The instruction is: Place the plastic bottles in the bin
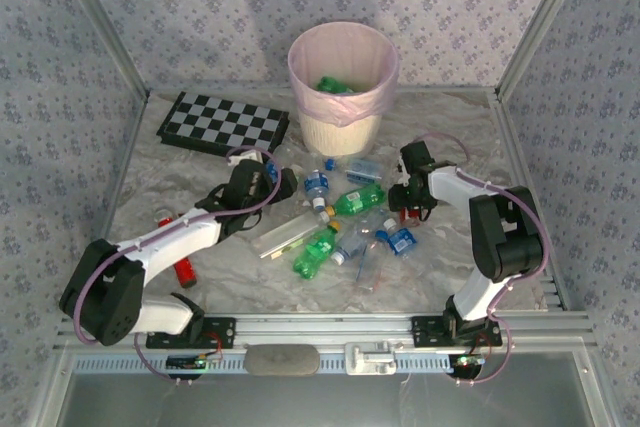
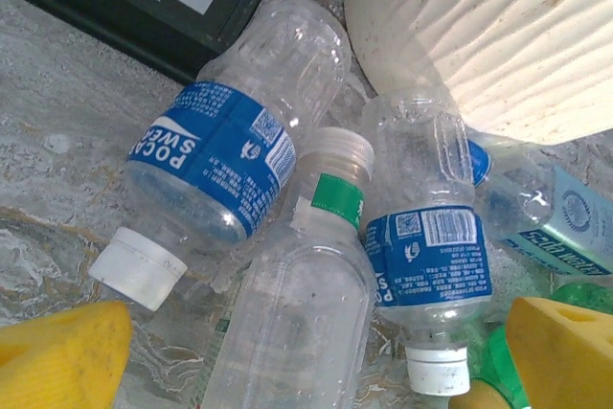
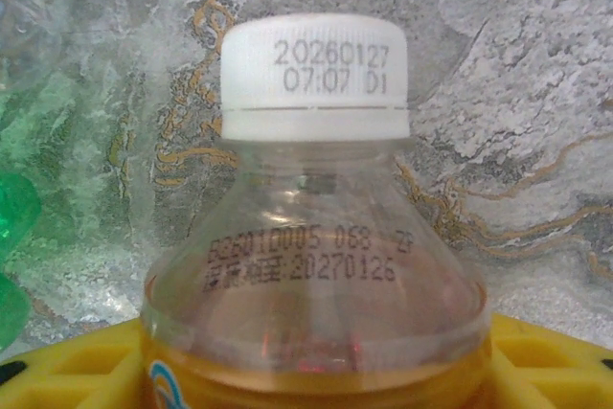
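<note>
Closing on a white-capped bottle [image 3: 311,237] below its stiff shoulder, the right claw [image 3: 316,371] is about to grip likely slick, crushable plastic while the left claw [image 2: 311,352] gapes above clear bottles [image 2: 220,150].

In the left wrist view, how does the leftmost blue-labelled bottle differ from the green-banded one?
The leftmost blue-labelled bottle wears a wide blue wrap; the green-banded bottle only a neck band. Their caps point opposite ways. Both are clear, white-capped, lying down.
</note>
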`<state>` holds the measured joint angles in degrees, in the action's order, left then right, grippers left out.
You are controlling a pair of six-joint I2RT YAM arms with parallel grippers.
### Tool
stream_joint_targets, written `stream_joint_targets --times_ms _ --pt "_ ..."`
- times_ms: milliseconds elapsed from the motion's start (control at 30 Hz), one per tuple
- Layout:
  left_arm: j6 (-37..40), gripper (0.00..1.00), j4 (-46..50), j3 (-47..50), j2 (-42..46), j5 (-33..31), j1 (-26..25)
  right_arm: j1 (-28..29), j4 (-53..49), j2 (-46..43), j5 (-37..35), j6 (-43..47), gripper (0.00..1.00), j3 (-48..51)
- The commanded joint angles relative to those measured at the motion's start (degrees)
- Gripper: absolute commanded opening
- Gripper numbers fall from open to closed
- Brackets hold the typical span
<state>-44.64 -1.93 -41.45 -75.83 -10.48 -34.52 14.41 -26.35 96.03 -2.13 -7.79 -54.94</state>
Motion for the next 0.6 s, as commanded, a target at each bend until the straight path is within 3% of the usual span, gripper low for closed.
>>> stream_joint_targets --times_ms 0,267,567 --pt "-0.2 1.0 -0.2 -1.6 0.7 -1.8 -0.4 -0.4 -0.4 -1.2 -0.4 0.0 0.57 -0.7" --pt "0.3 1.0 0.4 -1.5 2.0 -3.5 -0.5 -1.3 0.2 -7.4 0.0 -0.7 0.49 -0.3" --pt "0.3 1.0 4.2 -1.2 2.5 -8.1 -0.4 -2.4 2.2 -20.4 4.2 -4.5 0.48 -1.8"
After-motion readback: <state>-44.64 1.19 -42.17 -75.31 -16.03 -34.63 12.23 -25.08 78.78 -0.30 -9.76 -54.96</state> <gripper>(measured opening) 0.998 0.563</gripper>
